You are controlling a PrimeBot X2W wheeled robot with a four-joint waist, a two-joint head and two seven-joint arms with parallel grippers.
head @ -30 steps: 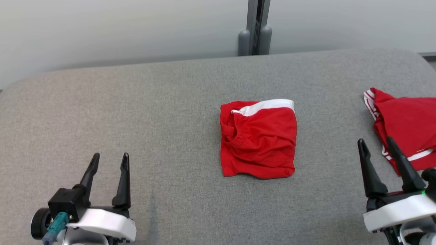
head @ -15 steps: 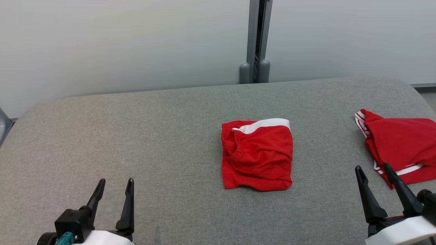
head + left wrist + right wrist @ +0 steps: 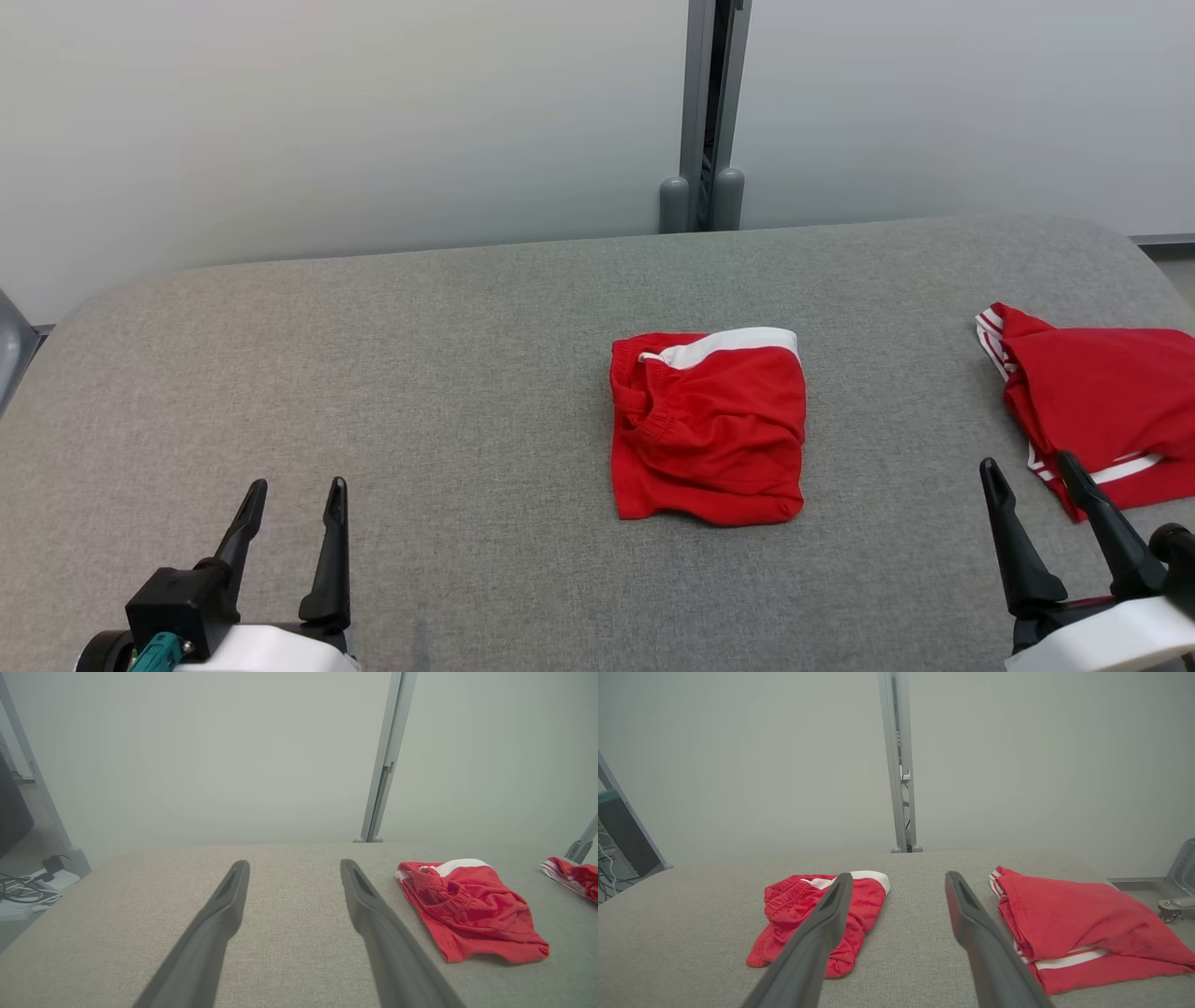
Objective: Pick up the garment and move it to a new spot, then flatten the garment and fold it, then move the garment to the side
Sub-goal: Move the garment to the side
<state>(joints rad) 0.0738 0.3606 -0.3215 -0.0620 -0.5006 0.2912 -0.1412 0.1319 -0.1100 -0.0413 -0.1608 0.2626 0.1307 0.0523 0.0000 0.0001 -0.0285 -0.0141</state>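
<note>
Left gripper [image 3: 297,485] at lower left and right gripper [image 3: 1026,461] at lower right: both fingers spread wide, holding nothing, hovering over grey fabric-covered table [image 3: 373,373]. Red folded shorts with white stripe [image 3: 709,429] sit centre frame, well apart from both. Looks like the move-to-side step is what's left. Risks: pinching only the top layer opens the fold on lift. Right gripper is near second red white-striped garment [image 3: 1102,401] at right edge, so it could snag it or grab the wrong piece.

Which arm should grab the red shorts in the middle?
Probably the right. The right gripper, open, sits nearer the shorts than the left gripper does, and the other red garment already lies on that side.
</note>
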